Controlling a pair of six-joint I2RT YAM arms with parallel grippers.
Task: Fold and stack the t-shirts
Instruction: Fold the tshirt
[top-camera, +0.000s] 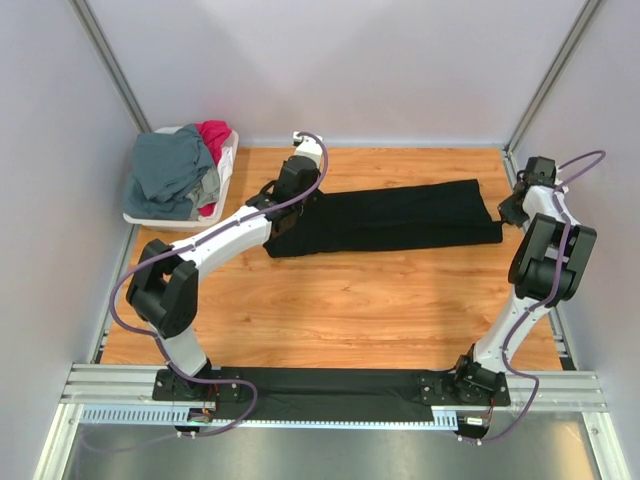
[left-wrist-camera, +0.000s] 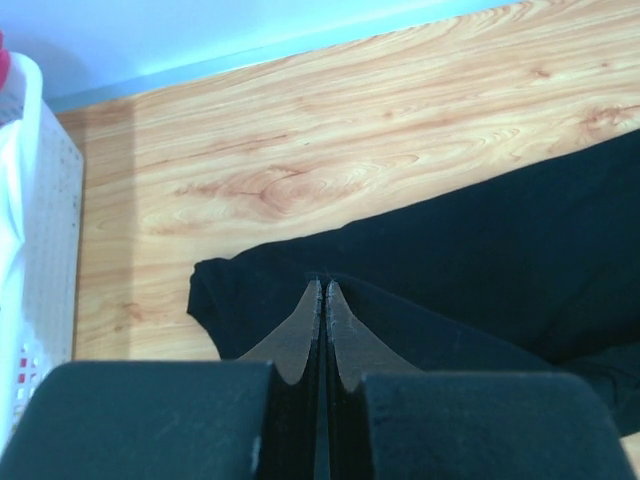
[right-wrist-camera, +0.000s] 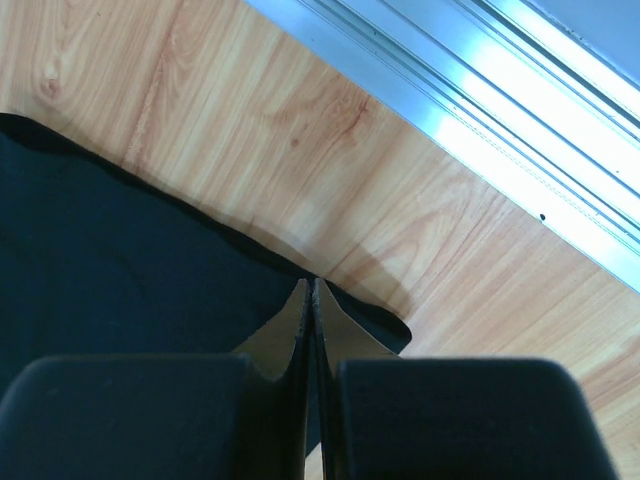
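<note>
Top external view: the black t-shirt (top-camera: 400, 215) lies as one long band across the far half of the table (top-camera: 330, 300), its left end lifted, stretched left to right between the two arms. It's thin, floppy cloth, light, nothing fragile, but it'll sag and bunch wherever it leaves the wood; I'd say the ends and corners are the spots to grab, both sides at once so it keeps its shape.

The left gripper (left-wrist-camera: 322, 283) is well above the table at the shirt's left end with its jaws pressed fully together; the tips meet on a small crease near the edge, so it looks to me like a pinch of fabric. The right gripper (right-wrist-camera: 309, 282) is lower, at the right end: jaws closed tight, tips right at the hem, just beside a loose corner, near the metal rail.

The slate grey-blue t-shirt (top-camera: 170, 170) and magenta-red t-shirt (top-camera: 213, 135) are heaped unfolded in the white basket (top-camera: 228, 165) at the far left corner, just beside the left arm's wrist, so there's plenty left to do.
</note>
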